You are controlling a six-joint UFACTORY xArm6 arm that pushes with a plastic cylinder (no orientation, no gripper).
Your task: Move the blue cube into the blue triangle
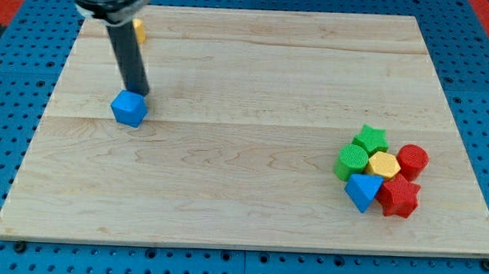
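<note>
The blue cube (129, 108) lies on the wooden board at the view's left. My tip (140, 94) is at the cube's upper right edge, touching or nearly touching it. The blue triangle (362, 190) lies far to the view's right, at the lower left of a tight cluster of blocks.
The cluster holds a green star (370, 139), a green round block (352, 160), a yellow hexagon (384, 165), a red cylinder (412, 160) and a red star (400, 196). A yellow block (138, 30) sits at the top left, partly hidden by the rod. The board (242, 203) ends near the blue perforated surround.
</note>
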